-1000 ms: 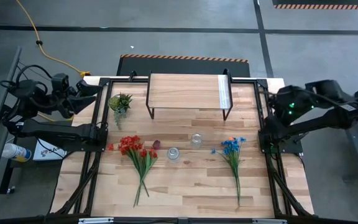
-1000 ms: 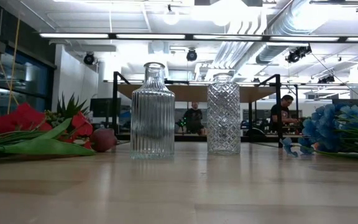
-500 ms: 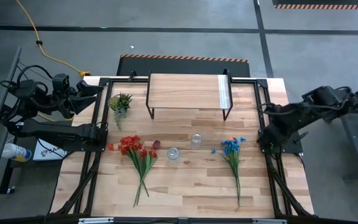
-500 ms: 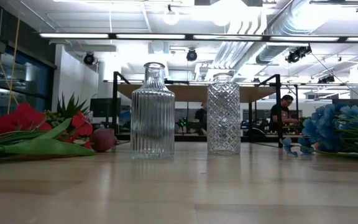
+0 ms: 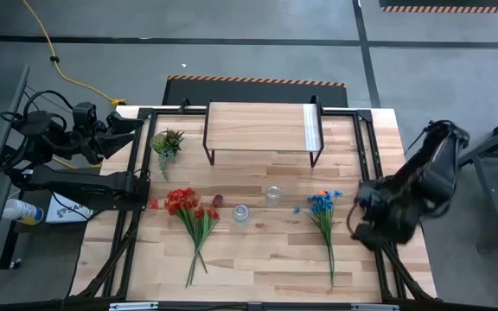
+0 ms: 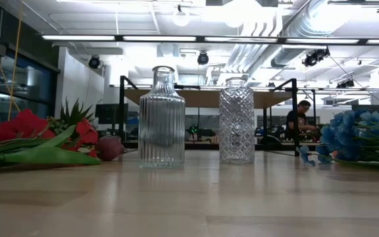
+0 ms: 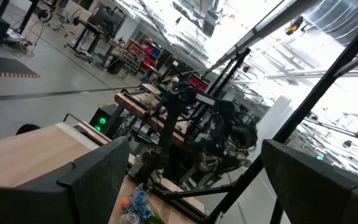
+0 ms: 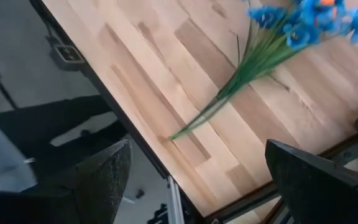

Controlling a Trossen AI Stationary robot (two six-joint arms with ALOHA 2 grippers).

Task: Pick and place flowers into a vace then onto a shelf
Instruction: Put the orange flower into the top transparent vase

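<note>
The flowers lie flat on the table: a red bunch (image 5: 188, 210) at left with a dark maroon tulip (image 5: 217, 200) beside it, and a blue bunch (image 5: 322, 207) at right with an orange bloom (image 5: 321, 194) among it. Two clear glass vases, one ribbed (image 6: 161, 118) and one diamond-cut (image 6: 237, 122), stand upright mid-table. The shelf (image 5: 262, 125) stands at the far edge. My right gripper (image 5: 366, 223) hangs open above the table's right edge, beside the blue bunch's stems (image 8: 216, 106). My left gripper (image 5: 137, 123) waits open at the far left, off the table.
A small green leafy tuft (image 5: 168, 142) sits at the far left, beside the shelf's left leg. Black frame rails (image 5: 379, 250) run along the table's left and right edges. Bare wood lies along the near edge, in front of the vases. People show in the room beyond.
My right arm has swung from beyond the table's far right corner toward the near edge and come down a little. Its wrist has rolled, and it now points down beside the blue bunch. Its fingers stay open. The flowers and vases have not moved.
</note>
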